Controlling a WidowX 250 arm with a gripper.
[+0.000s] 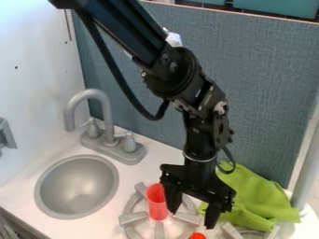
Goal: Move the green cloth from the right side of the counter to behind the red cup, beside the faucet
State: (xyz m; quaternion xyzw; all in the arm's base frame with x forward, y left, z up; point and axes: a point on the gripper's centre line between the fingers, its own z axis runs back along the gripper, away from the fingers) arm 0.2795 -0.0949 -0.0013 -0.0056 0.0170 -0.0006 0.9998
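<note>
Red cup [157,201] stands just beside the pincer [192,219].

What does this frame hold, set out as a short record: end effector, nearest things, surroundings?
end effector: black end effector, pointing down over the stove area, fingers apart, nothing between them
nearest thing: red cup, upright on the left burner grate, beside one finger; contact cannot be told
also near: orange-red thing, cut off by the bottom edge, kind unclear
cloth: green cloth, crumpled, at the picture's right
sink: round grey basin at the picture's left, grey faucet behind
</note>
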